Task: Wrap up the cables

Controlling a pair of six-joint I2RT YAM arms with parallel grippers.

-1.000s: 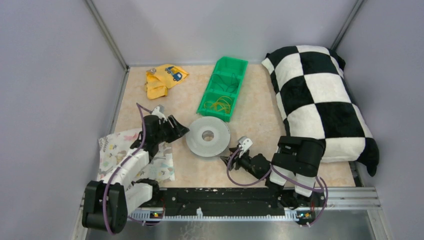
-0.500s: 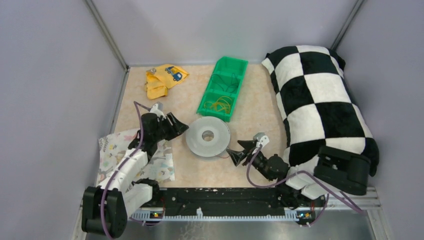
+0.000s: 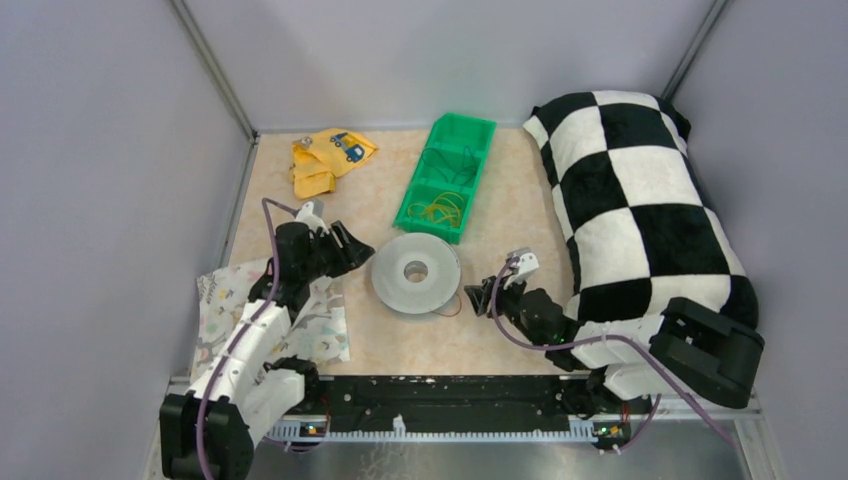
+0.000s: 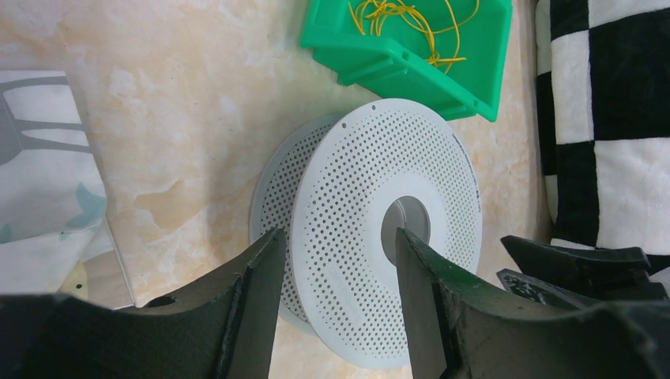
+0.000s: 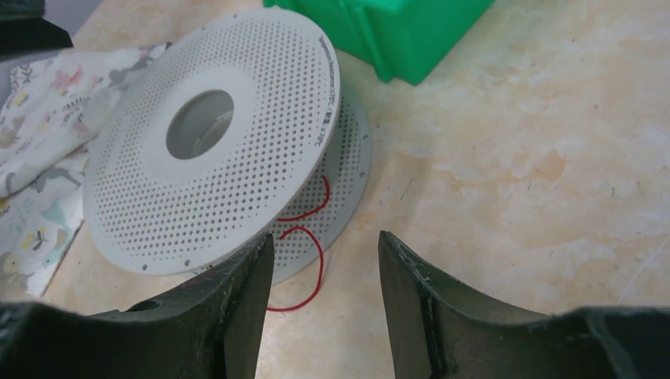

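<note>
- Near the middle of the bench, a little toward its near edge, the grey spool lies flat with bare surface between it and the near edge.
- Along the right edge a checkered pillow takes up most of that side, leaving a gap wider than the spool between them.
- Toward the far edge, a green bin sits just beyond the spool, with yellow wire in its nearest compartment.
- A yellow cloth lies in the far left corner and a patterned cloth by the near left corner.
- The left gripper sits at the spool's left rim with its jaws spread; whether they touch it I cannot tell.
- The right gripper hangs low at the spool's right side, jaws spread and pinching nothing.
- The cable is a thin red-brown wire, curling out in two loose loops from between the spool's flanges onto the bench, in line with the gap between the right fingers.
</note>
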